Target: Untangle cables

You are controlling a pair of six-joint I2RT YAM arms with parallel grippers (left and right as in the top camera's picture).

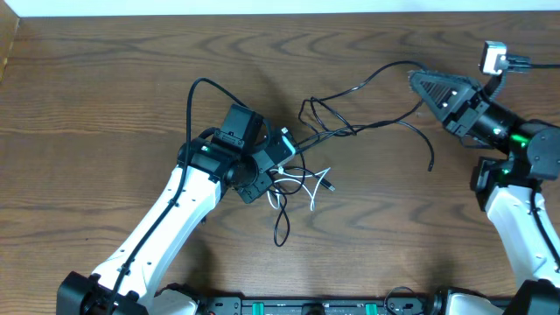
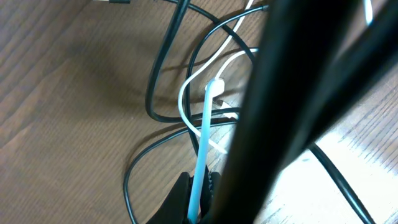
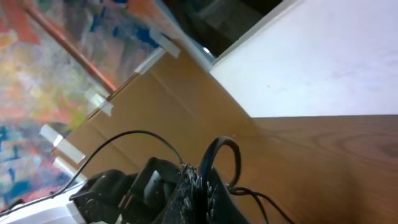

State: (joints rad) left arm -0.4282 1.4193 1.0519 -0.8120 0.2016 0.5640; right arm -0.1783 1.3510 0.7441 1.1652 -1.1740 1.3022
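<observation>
With left gripper (image 1: 284, 147) clamped on the pale cable (image 2: 206, 137) in the tangle of cables (image 1: 304, 179) just right of it, and right gripper (image 1: 416, 80) far right of it closed on a black cable (image 1: 385, 68), could cinch knots tighter or lose grip by pulling apart hard.

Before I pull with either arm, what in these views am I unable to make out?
Overhead: part of the tangle lies hidden beneath the left claw.
Left wrist: the white cable runs behind a blurred dark bar near the lens.
Right wrist: the tangle is out of frame; only a black cable loop shows at the right claw.
Overhead: plug types, too small.
</observation>
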